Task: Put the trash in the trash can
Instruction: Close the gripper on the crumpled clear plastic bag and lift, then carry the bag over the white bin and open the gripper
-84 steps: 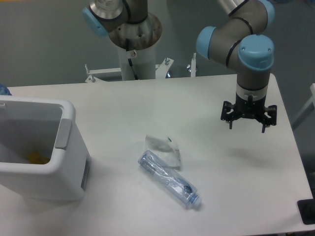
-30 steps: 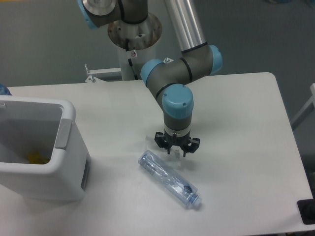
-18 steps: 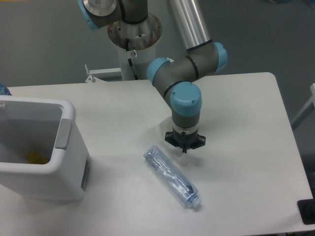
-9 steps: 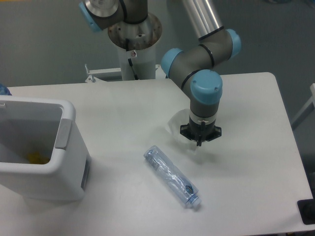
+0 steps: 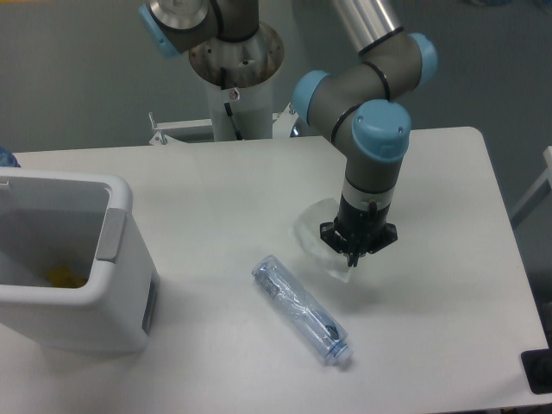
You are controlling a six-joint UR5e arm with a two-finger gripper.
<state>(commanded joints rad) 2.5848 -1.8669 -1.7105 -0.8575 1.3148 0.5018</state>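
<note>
The clear bluish crushed bottle (image 5: 298, 309) lies on the white table, pointing diagonally toward the front right. My gripper (image 5: 354, 256) hangs just above the table, up and to the right of the bottle, with its fingers drawn together. The small translucent-white wrapper (image 5: 316, 231) dangles around them, so the gripper is shut on it. The green mark does not show. The trash can (image 5: 118, 210), a large white bin with a grey flap (image 5: 109, 235) on its right side, stands at the left edge, far from the gripper.
Something yellow (image 5: 62, 276) lies at the bottom of the bin. The arm's base column (image 5: 235, 78) rises behind the table's far edge. A black object (image 5: 538, 371) sits past the table's front right corner.
The gripper came down on the wrapper beside the bottle, shut on it, and has carried it up and to the right. The bottle was nudged slightly and now lies still.
</note>
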